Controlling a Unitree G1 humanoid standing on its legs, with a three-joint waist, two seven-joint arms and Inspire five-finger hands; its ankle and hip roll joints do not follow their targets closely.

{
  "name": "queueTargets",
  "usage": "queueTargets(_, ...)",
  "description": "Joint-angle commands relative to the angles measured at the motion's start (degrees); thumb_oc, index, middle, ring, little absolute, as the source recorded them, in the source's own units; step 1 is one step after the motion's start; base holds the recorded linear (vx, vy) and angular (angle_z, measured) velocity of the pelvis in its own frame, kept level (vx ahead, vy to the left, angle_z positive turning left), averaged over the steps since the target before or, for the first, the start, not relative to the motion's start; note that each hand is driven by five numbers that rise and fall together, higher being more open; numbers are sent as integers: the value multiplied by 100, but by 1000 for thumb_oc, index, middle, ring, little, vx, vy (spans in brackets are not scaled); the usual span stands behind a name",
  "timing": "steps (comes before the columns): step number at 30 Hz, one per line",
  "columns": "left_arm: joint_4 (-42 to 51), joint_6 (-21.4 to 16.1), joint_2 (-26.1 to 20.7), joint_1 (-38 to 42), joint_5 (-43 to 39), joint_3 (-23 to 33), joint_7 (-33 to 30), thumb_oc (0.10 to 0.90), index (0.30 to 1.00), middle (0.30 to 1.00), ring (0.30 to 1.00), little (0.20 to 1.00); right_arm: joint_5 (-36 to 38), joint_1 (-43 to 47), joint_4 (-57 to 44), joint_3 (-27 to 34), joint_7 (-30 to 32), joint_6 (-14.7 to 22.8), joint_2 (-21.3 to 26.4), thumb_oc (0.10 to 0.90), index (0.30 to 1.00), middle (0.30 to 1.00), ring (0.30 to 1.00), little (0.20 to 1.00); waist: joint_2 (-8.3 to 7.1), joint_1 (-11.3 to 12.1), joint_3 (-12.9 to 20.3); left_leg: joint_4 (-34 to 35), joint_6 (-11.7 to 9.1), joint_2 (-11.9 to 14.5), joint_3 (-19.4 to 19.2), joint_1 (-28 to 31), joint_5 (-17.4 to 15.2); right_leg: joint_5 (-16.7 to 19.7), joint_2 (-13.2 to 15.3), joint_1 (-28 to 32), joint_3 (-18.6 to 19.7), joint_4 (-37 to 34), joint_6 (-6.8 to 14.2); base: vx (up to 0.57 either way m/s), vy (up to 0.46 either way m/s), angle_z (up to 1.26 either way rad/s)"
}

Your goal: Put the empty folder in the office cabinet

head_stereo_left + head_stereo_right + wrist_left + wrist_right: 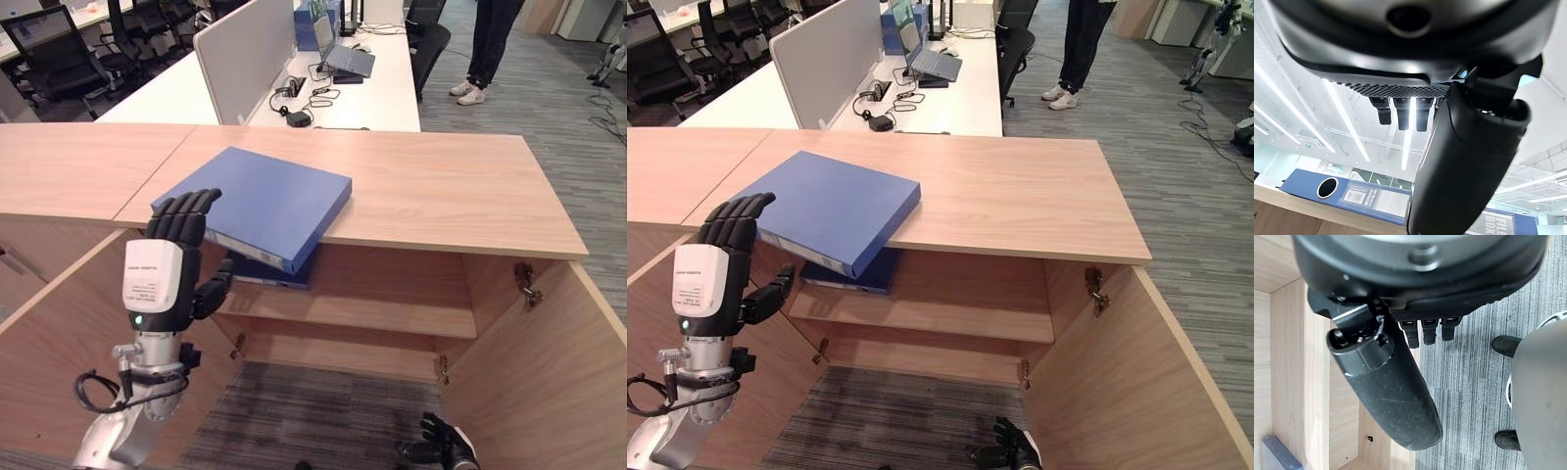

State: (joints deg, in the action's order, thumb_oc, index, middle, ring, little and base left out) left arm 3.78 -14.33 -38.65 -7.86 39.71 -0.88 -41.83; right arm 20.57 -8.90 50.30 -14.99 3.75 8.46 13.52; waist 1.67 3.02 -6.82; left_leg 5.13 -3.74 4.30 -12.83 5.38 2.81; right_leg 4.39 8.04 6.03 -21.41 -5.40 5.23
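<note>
Our left hand is raised with straight fingers, holding nothing, just at the near left corner of the folder. The right hand hangs low, relaxed and empty. The folder lies flat on the cabinet top, its near corner over the edge. A careless push could tip it down. Its long axis runs from far left to near right, spine facing us.

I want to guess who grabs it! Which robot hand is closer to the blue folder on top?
Left. The left hand is raised at the blue folder's near edge; the right hand hangs low by the floor.
</note>
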Motion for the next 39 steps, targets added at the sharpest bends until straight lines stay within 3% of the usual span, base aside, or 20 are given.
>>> queueTargets(1,28,-174,-406,878,9,79,-252,800,900,900,900,900,214,475,-107,66,47,419,90,800,900,900,900,900,-6,-61,-63,-13,-549,536,-324,103,37,-717,228,386,-209,40,576,0,0,0)
queueTargets(28,-220,1,-1435,1425,642,-285,-128,800,900,900,900,900,634,443,275,393,52,473,99,800,900,900,900,900,192,-236,-117,-13,-545,465,-325,141,4,-720,280,410,-214,70,589,0,0,0)
queueTargets(39,-292,-33,-1465,1494,609,-401,-38,800,900,900,900,900,704,456,281,450,75,487,101,800,900,900,900,900,276,-301,-139,-13,-526,424,-357,188,-14,-723,306,425,-200,89,585,0,0,0)
